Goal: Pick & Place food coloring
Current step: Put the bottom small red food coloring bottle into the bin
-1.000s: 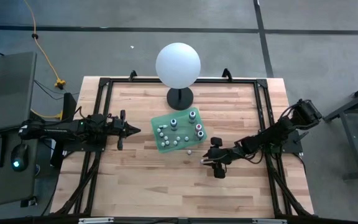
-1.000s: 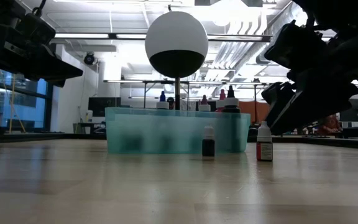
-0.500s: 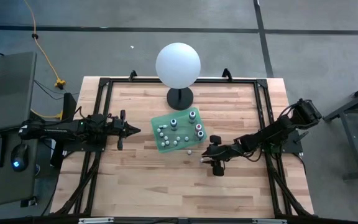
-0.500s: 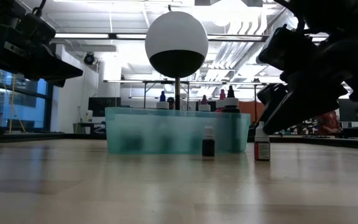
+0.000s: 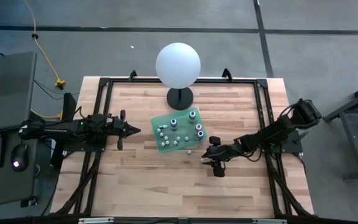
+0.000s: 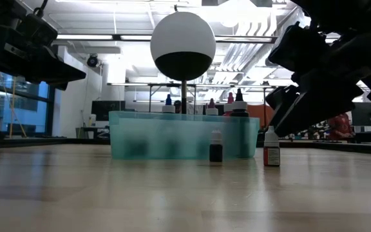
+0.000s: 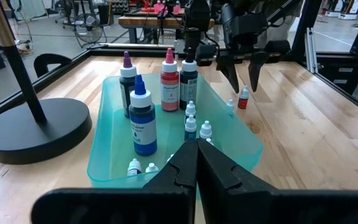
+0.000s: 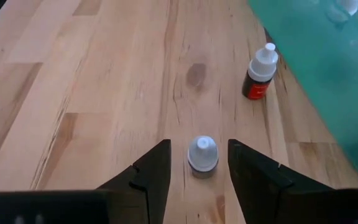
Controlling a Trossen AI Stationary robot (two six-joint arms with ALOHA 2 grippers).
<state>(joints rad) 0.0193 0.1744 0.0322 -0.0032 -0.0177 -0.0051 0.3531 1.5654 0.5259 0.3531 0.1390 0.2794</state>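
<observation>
A small food coloring bottle [image 8: 202, 154] with a white cap and red contents [image 6: 272, 148] stands upright on the wooden table. My right gripper [image 5: 206, 159] is open, one finger on either side of it, with a gap on both sides. A second small bottle [image 8: 258, 74] stands on the table nearer the green tray [image 5: 166, 148]. Several more bottles [image 7: 143, 115] stand or lie in the tray. My left gripper [image 5: 135, 130] is shut and hovers left of the tray.
A big white sphere on a black stand [image 5: 178, 65] stands just beyond the tray. A black frame [image 5: 104, 84] runs round the table's edges. Bare wood lies toward the near edge.
</observation>
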